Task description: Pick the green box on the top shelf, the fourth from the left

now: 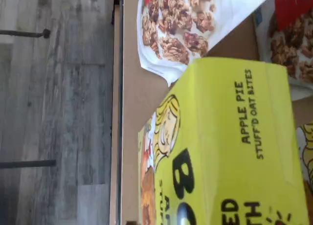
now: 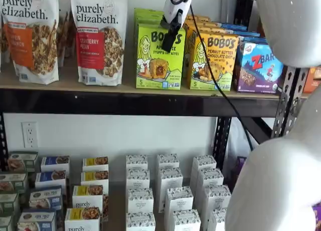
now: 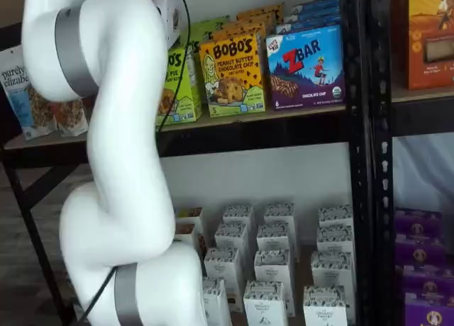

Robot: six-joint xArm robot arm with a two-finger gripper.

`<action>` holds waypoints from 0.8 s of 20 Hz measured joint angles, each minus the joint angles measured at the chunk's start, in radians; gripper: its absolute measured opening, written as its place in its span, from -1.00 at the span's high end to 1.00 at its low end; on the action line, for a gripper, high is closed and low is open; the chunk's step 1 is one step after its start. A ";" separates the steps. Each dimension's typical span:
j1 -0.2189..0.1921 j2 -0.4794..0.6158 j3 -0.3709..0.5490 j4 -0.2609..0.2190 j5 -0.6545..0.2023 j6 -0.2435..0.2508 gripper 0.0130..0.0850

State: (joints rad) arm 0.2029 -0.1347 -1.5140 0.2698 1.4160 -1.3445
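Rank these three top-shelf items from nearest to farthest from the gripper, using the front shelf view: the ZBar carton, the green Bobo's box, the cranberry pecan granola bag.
1. The green box: directly behind the gripper, which hangs in front of it.
2. The cranberry pecan granola bag: next item to its left in a shelf view.
3. The ZBar carton: far right, beyond the orange Bobo's carton.

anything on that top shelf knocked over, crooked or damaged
Nothing stands out. The green box stands upright on the top shelf, in line with the orange Bobo's carton and the ZBar carton. The granola bags stand upright too. The gripper hangs before the green box.
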 joint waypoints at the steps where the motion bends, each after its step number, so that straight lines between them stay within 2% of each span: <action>1: 0.001 -0.001 0.002 0.001 -0.003 0.000 -1.00; 2: 0.002 -0.001 0.005 0.003 -0.006 0.001 -0.89; 5: 0.003 -0.002 0.007 0.006 -0.013 0.002 -0.78; 7: 0.003 -0.002 0.006 0.007 -0.015 0.003 -0.56; 8: 0.003 -0.001 0.004 0.008 -0.014 0.003 -0.56; 9: 0.003 0.000 0.002 0.008 -0.012 0.003 -0.44; 16: 0.005 0.005 -0.012 0.001 0.007 0.007 -0.44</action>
State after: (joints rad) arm 0.2079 -0.1295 -1.5261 0.2707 1.4226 -1.3379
